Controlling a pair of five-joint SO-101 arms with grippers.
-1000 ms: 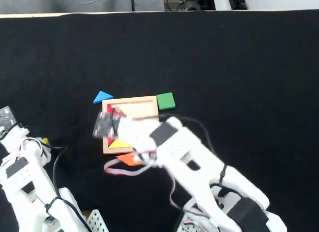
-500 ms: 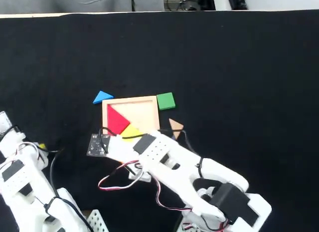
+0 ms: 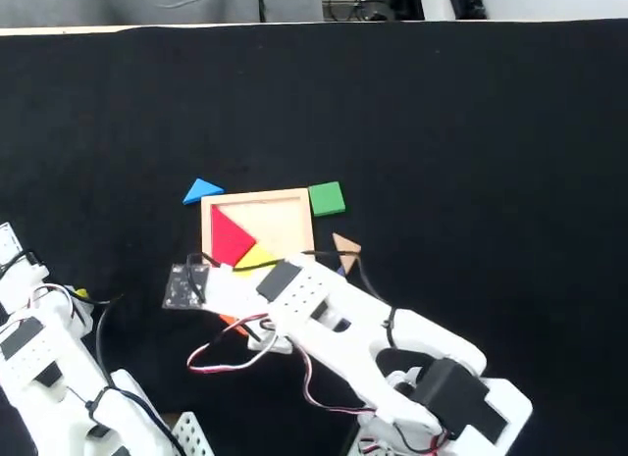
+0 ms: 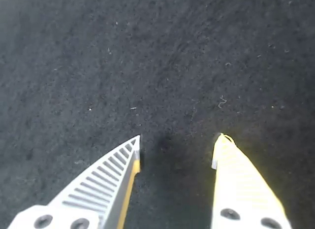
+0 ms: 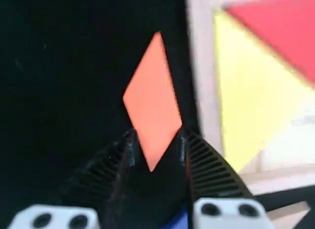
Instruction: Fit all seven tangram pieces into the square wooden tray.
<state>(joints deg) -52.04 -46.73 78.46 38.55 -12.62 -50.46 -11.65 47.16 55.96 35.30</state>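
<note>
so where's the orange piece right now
In the right wrist view the orange piece lies between the fingers of the right gripper, just outside the wooden tray wall, across it from the yellow piece.

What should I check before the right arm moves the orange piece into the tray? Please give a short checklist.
1. Right gripper closed on orange piece: ok.
2. Orange piece lifted off the cloth: cannot tell.
3. Free room in tray beside red triangle and yellow triangle: ok.
4. Left gripper open over bare cloth: ok.
5. All pieces in tray: not ok; blue triangle, green square, tan triangle lie outside.
</note>
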